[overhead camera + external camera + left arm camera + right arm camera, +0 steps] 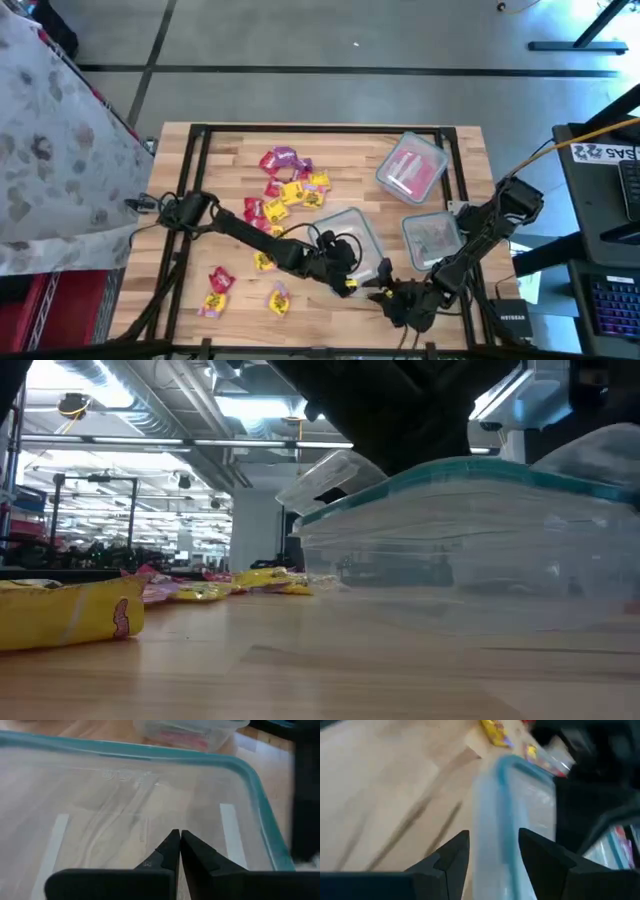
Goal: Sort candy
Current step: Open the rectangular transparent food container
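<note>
Tubs, table and the room around my work

A wooden table (330,150) with a dark frame lies under me, and three clear plastic tubs sit on its right half. One tub with a teal rim (352,240) stands near the middle. A second tub (410,168) is toward the far right corner with pink contents showing through. A third (432,238) lies just beside the right edge. Left of the table hangs a pale patterned cloth (50,130). To the right I see a desk with a keyboard (612,300). Beyond, the grey floor (350,40) and a hall ceiling with strip lights (150,420).
</note>
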Controlling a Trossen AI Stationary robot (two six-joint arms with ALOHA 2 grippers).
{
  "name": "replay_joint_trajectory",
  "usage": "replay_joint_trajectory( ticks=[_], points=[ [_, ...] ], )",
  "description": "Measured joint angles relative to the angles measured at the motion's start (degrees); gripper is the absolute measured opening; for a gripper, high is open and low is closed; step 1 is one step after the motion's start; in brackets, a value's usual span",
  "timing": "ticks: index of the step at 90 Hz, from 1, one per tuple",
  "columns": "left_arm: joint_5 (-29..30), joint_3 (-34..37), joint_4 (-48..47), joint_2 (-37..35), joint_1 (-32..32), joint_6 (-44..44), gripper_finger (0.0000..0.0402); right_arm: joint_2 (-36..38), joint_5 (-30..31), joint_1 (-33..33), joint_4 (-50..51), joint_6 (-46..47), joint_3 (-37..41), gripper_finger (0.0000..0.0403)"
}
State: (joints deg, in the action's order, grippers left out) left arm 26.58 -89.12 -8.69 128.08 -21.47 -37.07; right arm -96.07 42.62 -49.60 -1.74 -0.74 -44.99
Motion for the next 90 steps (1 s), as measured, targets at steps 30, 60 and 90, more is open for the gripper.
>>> replay_joint_trajectory(
  ticks=[30, 60, 90],
  points=[
    [2.8, -0.3, -1.6, -3.9, -2.0, 2.0, 0.0, 0.0, -2.4, 0.2, 5.4, 3.5, -5.2, 0.0013],
    [19.6, -1.6, -3.6, -17.0, -6.8, 17.1, 0.0, 0.2, 4.9, 0.4, 12.4, -1.5, -15.1, 0.0004],
    [37.6, -1.7, -2.7, -23.2, -14.4, 24.6, 0.0, 0.3, 36.3, 1.6, 12.2, -18.5, -15.5, 0.0002]
  ],
)
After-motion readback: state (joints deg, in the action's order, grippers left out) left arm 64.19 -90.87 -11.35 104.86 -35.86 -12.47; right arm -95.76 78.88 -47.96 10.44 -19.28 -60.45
